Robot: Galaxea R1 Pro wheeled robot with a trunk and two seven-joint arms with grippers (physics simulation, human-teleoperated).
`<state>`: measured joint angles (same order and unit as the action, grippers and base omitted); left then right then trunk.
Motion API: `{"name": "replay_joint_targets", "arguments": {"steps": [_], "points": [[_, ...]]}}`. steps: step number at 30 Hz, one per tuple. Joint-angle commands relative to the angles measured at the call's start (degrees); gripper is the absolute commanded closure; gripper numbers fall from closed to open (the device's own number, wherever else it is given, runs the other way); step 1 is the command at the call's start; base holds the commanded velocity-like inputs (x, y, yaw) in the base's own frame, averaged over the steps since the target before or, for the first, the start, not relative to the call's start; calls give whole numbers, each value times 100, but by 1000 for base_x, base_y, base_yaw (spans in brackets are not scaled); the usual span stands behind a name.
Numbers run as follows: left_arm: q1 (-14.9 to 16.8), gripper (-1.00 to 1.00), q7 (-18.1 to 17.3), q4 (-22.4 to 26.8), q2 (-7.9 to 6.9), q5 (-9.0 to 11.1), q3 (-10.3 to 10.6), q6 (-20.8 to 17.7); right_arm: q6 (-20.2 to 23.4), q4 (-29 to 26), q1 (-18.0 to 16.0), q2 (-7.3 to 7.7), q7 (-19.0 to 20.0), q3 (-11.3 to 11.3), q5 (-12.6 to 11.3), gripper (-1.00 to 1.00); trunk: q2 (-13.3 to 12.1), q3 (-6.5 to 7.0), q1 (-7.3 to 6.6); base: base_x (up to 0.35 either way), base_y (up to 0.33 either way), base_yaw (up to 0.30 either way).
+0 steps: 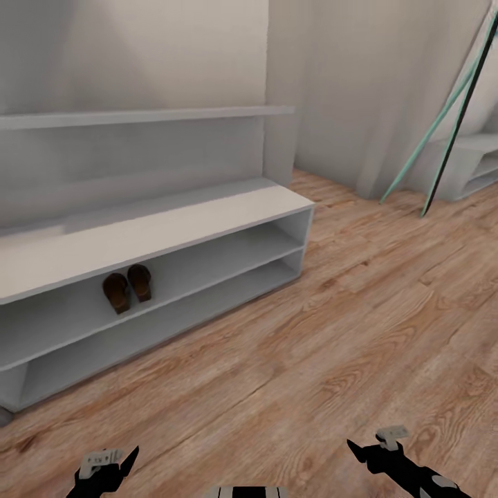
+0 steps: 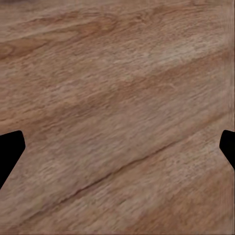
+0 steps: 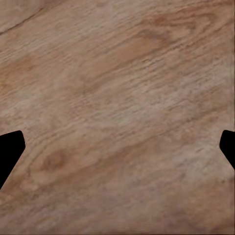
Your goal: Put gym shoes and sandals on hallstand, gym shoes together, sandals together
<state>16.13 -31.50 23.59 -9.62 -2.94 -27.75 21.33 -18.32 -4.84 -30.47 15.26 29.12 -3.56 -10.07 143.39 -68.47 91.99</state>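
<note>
Already the two sandals (image 1: 127, 288) are seen side by side, touching or nearly so, on the upper shelf level of the hallstand (image 1: 180, 225), toward its left half, toes pointing into the cabinet. The hallstand's broad flat top is bare where seen, as is the lower shelf. It is set against a pale wall, w/ a thin grey wall shelf (image 1: 145, 116) mounted above it. The corridor floor (image 1: 332, 346), light wood-grain planks, is spread out in front and to the right.

Near the head view's bottom edge the left gripper (image 1: 111, 462) and right gripper (image 1: 377, 449) are held low over the floor, well apart from the rack. In both wrist views the fingers (image 2: 10, 152) (image 3: 10, 152) are seen spread wide at the frame edges, nothing between them but floor planks.

Farther off, at right, two thin poles (image 1: 449, 117), one teal and one dark, are leaned against the wall beside a second pale shelf unit (image 1: 477, 166).
</note>
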Motion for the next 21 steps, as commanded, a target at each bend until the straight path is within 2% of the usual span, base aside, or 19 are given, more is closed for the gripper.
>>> {"name": "replay_joint_targets", "arguments": {"steps": [1, 11, 21], "points": [[4, -100, -41, -3, 3, -34, -44, 16, -14, 9, -5, 2, 23, -39, -56, -100, 0, 21, -3, 0, 0, -286], [4, -100, -41, -4, 4, -34, -38, 20, -14, 14, 0, 4, 13, -39, -56, -100, -13, 269, -29, 0, 0, -286], [4, -100, -41, -4, 4, -32, -39, 20, -14, 23, 11, 3, 7, -39, -56, -100, -13, 295, -29, 0, 0, -286]]}}
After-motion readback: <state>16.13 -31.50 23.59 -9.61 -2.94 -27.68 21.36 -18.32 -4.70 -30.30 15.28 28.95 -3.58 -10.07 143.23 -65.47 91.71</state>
